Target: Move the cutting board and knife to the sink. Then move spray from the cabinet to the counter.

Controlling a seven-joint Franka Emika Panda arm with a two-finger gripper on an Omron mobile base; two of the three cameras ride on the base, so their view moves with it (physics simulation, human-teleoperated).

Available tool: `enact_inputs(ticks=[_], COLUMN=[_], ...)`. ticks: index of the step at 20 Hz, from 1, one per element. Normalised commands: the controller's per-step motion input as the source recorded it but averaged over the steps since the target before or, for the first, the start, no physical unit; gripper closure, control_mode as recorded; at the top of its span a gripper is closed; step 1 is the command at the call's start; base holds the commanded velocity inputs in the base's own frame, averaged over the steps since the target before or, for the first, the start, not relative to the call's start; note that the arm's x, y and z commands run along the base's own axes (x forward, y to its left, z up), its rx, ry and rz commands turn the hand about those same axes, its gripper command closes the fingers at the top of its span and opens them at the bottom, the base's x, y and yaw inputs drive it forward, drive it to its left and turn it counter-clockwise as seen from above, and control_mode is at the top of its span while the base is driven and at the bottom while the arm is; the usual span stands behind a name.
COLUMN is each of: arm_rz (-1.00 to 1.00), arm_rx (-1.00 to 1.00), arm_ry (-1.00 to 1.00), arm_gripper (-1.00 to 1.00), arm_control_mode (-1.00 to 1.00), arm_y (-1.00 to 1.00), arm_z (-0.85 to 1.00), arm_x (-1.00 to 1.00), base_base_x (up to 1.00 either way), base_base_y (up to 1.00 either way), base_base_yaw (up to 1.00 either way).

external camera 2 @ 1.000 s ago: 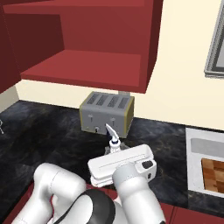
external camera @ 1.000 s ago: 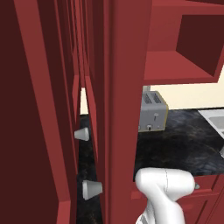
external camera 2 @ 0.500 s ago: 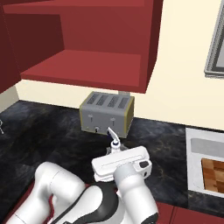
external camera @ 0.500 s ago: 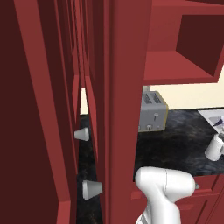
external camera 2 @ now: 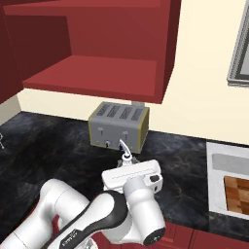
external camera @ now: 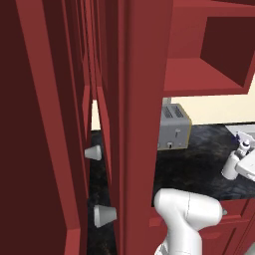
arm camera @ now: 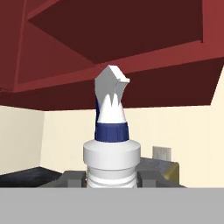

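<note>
Leftmost in the right base view, black marbled counter (external camera 2: 53, 146), then a grey toaster (external camera 2: 119, 125) against the cream wall under the open-front red cabinet (external camera 2: 97, 53). Just in front of the toaster, the spray (external camera 2: 125, 154) stands upright above the counter, nozzle tip poking up past the white hand. Gripper (arm camera: 111, 177) clamped on the spray bottle's body, dark fingers (arm camera: 72, 178) pressed to either side below the blue collar. Farther right, the white sink (external camera 2: 219, 168), with the checkered cutting board (external camera 2: 237, 192) lying inside it. Left base view: spray (external camera: 234, 158) near right edge, over counter.
</note>
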Motion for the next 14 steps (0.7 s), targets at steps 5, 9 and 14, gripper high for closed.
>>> enact_inputs(ticks=[5, 9, 14], arm_rz=[-0.02, 0.00, -0.01], arm_rx=[0.00, 0.00, 0.00], arm_ry=[0.00, 0.00, 0.00], arm_gripper=[1.00, 1.00, 1.00], arm_control_mode=[-1.00, -1.00, -1.00], arm_y=[0.02, 0.00, 0.00], arm_z=[-0.17, -0.19, -0.25], arm_x=[0.41, 0.33, 0.24], base_base_x=[0.00, 0.00, 0.00], base_base_y=[0.00, 0.00, 0.00], base_base_yaw=[0.00, 0.00, 0.00])
